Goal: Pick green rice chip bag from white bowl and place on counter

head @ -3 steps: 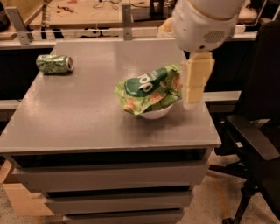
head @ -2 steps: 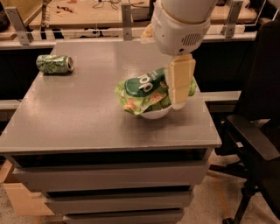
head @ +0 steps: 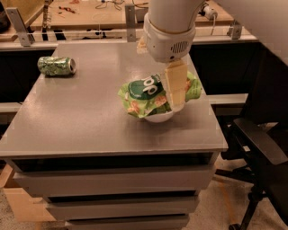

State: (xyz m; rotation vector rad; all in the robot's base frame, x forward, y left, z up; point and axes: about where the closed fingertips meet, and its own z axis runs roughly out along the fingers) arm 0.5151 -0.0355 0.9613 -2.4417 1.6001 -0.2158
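Observation:
The green rice chip bag (head: 143, 95) lies crumpled across the white bowl (head: 159, 118), wider than it, with its dark-green logo facing up. Only the bowl's front wall shows beneath the bag. The bowl stands right of centre on the grey counter (head: 85, 117). My gripper (head: 176, 102) hangs from the large white arm directly over the bag's right half, its cream tip down at the bag and in front of it, hiding part of the bag.
A small green drink can (head: 56, 65) lies on its side at the counter's far left. A cluttered wooden bench (head: 90, 11) runs behind the counter. A black office chair (head: 261, 148) stands close to the counter's right side. Grey drawers (head: 112, 179) are below.
The arm has moved left, bringing the gripper from the bag's right edge to over the bag and bowl. The bag, bowl and can have not moved.

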